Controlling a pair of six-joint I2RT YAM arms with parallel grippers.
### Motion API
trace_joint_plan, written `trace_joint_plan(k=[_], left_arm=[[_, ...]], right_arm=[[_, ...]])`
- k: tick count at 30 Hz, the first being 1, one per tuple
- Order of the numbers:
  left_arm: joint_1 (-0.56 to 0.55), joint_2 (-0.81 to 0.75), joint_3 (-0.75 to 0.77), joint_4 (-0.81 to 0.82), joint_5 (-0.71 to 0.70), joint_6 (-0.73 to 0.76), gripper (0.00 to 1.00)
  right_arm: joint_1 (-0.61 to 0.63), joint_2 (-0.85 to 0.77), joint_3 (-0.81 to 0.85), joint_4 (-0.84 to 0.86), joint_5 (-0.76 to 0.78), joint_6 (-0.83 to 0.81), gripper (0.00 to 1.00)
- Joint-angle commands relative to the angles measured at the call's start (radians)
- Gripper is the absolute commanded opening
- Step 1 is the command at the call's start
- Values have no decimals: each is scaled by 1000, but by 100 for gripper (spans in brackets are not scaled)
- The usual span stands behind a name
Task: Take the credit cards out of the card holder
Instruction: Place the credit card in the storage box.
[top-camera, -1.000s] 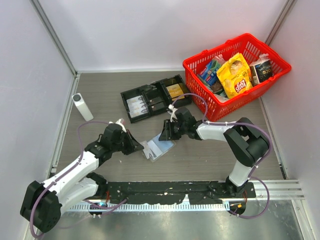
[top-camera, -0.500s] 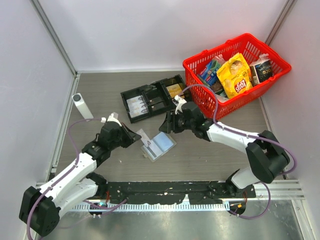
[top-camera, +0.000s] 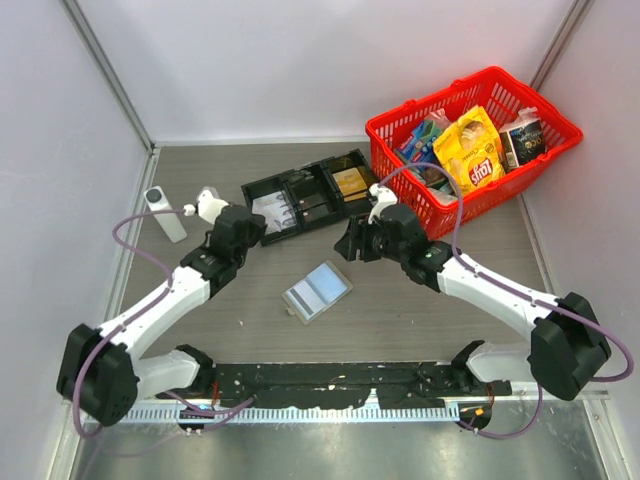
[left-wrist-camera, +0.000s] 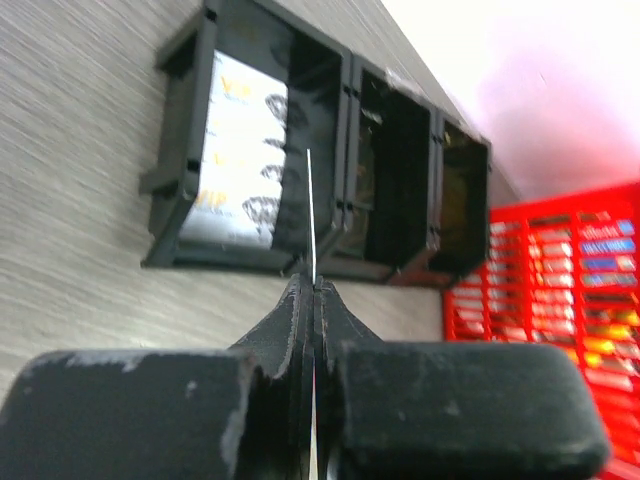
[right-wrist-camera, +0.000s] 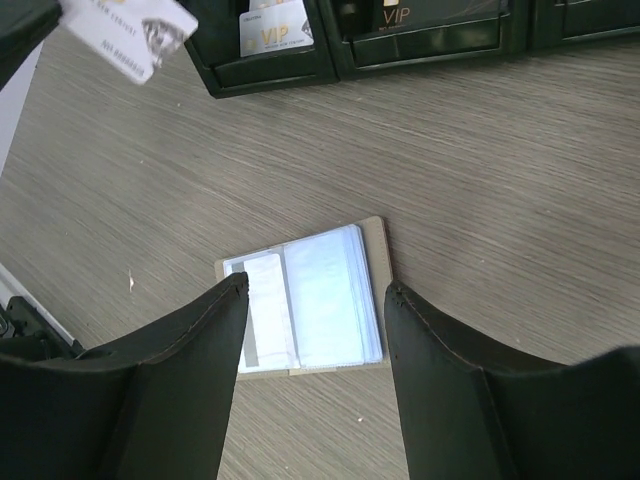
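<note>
The card holder (top-camera: 317, 291) lies open on the table, a grey-tan sleeve with pale blue credit cards (right-wrist-camera: 330, 295) in its clear pockets. My right gripper (top-camera: 345, 247) hovers open above it, and in the right wrist view its jaws (right-wrist-camera: 315, 285) stand wide apart on either side of the holder (right-wrist-camera: 378, 235) without touching it. My left gripper (top-camera: 252, 218) is shut on one whitish credit card, seen edge-on in the left wrist view (left-wrist-camera: 311, 215) and flat in the right wrist view (right-wrist-camera: 125, 30). It holds the card above the near-left end of the black tray (top-camera: 305, 195).
The black compartmented tray (left-wrist-camera: 390, 170) holds several white VIP cards (left-wrist-camera: 240, 150) in its left compartment and a gold card (top-camera: 352, 182) at its right. A red basket (top-camera: 470, 130) of snacks stands at the back right. A white cylinder (top-camera: 165, 213) stands at the left.
My left gripper has lifted a card away from the holder and carried it up and back toward the black tray. My right gripper has drawn back to the right, off the holder.
</note>
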Motion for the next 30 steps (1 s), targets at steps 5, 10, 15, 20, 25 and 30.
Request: trace_joint_plan(k=[5,10,15,20,25,30], left_arm=[[4,249,154,144,-271,-36,0],[6,393,247,172,-300,-77,0],[6,525,350,162,-358,-82,0],[7,623,420,168,-389,-102,0],[6,692,441,149,-410,-158,0],[4,726,425,149,-380,-168,0]], right_arm=[[-1,-90,-7,-61,84,-71,63],[-3,-108,-11,-81,87,-89,64],[-3,-114,-11,-81,87,-97,64],[-3,-122,-20,-81,87,-105,64],[-1,-117,-16,-81,76,-109,64],[-3,-107,-17,-76,55,-109,64]])
